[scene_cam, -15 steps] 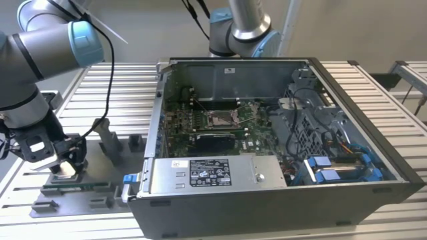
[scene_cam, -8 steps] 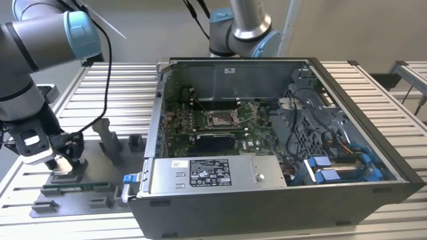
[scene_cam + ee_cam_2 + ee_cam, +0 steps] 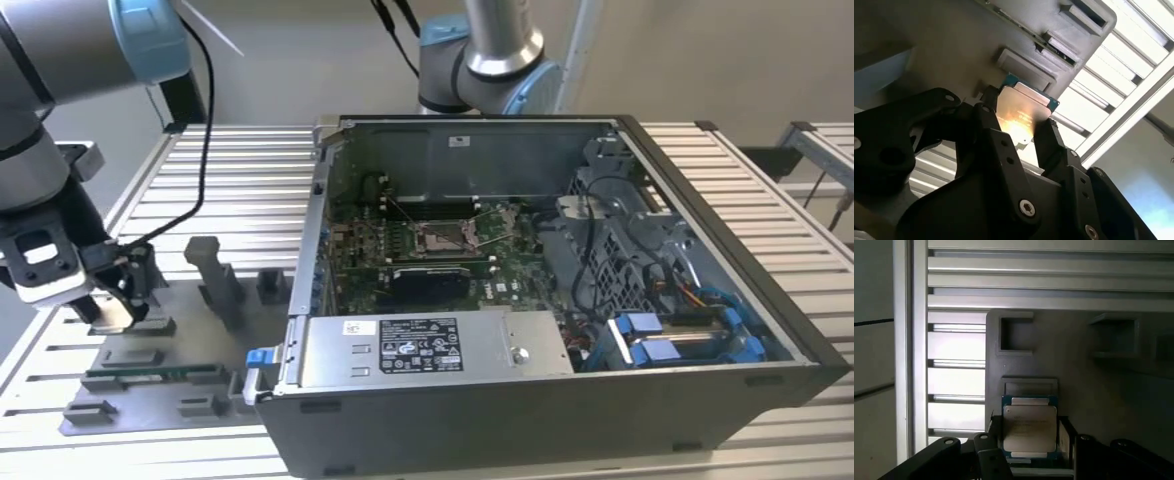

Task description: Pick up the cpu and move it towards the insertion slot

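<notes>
The cpu point(image 3: 1030, 427), a flat square chip with a shiny metal top point(image 3: 1021, 112), sits between my gripper's black fingers in both wrist views. My gripper point(image 3: 115, 308) is shut on it by two opposite edges, low over the grey fixture plate point(image 3: 200, 330) at the exterior view's left. A shallow grey seat point(image 3: 1029, 387) on the plate lies just beyond the chip. The insertion slot point(image 3: 441, 237), a silver-framed socket with thin wire levers, lies on the motherboard inside the open computer case, well to the exterior view's right of my gripper.
The case wall point(image 3: 318, 230) stands between the fixture plate and the motherboard. A long green memory stick point(image 3: 154, 375) lies on the plate, near grey upright posts point(image 3: 218, 280). A black rectangle point(image 3: 427, 285) sits beside the socket. A second arm's base point(image 3: 487, 60) stands behind the case.
</notes>
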